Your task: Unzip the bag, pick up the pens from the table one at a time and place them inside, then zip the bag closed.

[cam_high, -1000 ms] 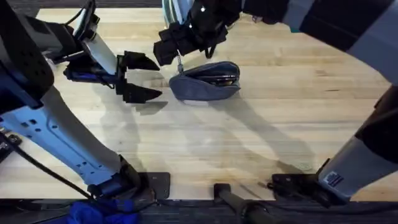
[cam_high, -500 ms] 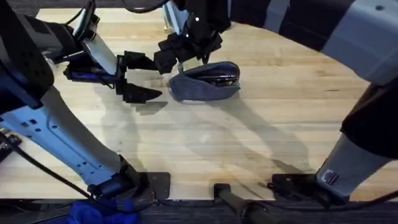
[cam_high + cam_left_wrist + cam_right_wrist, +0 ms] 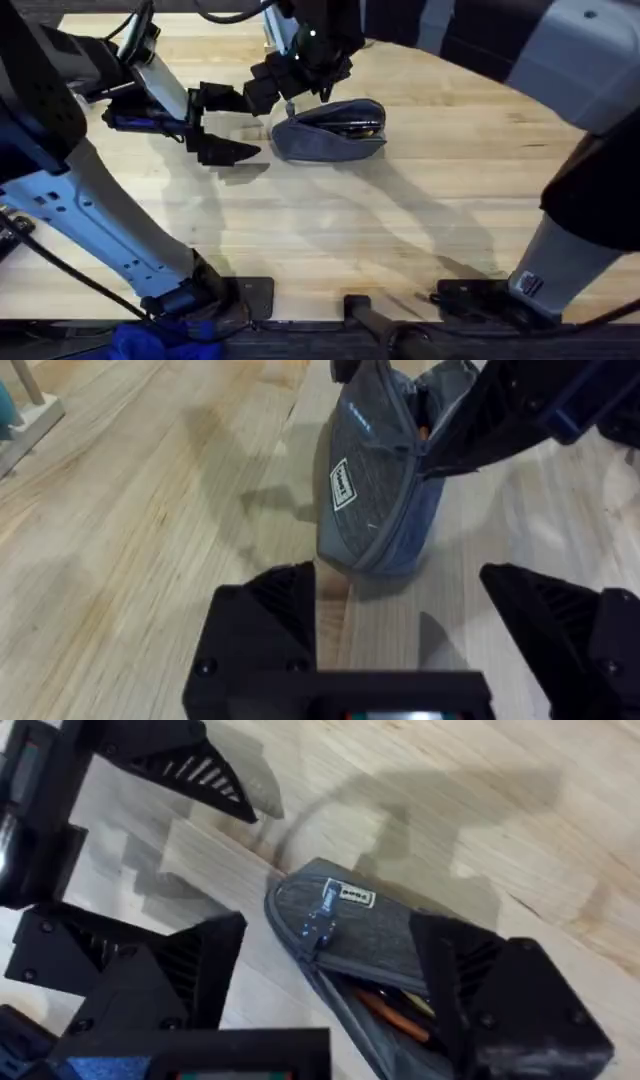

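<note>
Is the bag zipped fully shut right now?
No, the bag gapes open along its zipper in the right wrist view, with pens showing inside.

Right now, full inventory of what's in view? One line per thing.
pouch: one, grey-blue fabric, far middle of the table, zipper partly open
zipper pull: one, metal, at the pouch's end nearest the left pincer
pens: count unclear, dark and orange parts visible inside the pouch opening
table: one, light wooden planks
left pincer: black, open, just left of the pouch, holding nothing
right pincer: black, open, over the pouch's left end
</note>
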Controlling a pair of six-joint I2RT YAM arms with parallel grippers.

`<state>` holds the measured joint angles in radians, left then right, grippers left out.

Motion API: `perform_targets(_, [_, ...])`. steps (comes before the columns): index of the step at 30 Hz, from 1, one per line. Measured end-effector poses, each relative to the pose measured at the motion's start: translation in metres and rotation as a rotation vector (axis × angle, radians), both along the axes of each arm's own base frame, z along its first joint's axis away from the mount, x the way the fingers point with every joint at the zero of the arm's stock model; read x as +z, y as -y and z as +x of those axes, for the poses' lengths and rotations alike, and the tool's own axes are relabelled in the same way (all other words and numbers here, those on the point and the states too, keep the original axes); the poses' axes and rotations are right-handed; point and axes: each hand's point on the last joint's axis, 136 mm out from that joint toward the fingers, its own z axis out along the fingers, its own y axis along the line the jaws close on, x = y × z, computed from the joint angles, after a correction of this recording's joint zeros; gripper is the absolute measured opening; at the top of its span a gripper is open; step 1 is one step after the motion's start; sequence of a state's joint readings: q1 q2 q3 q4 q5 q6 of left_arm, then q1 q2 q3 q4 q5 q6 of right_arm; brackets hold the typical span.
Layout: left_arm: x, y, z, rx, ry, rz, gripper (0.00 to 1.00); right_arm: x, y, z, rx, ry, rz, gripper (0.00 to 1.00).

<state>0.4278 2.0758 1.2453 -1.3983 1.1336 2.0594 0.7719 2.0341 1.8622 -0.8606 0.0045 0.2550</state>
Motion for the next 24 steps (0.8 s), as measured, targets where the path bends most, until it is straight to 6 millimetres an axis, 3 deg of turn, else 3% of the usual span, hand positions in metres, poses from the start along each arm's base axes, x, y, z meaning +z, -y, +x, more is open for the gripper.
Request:
perform_targets(5, [0.000, 0.000, 0.000, 0.000, 0.000, 0.000, 0.995, -0.001, 0.000, 0.000, -0.008, -0.006, 0.003, 0.995])
perform_targets(13, [0.000, 0.000, 0.000, 0.000, 0.000, 0.000, 0.995, -0.020, -0.001, 0.001, -0.028, -0.041, -0.020, 0.995])
perform_targets(24, [0.000, 0.000, 0.000, 0.000, 0.000, 0.000, 0.995, -0.025, 0.005, -0.006, -0.060, -0.080, -0.038, 0.920])
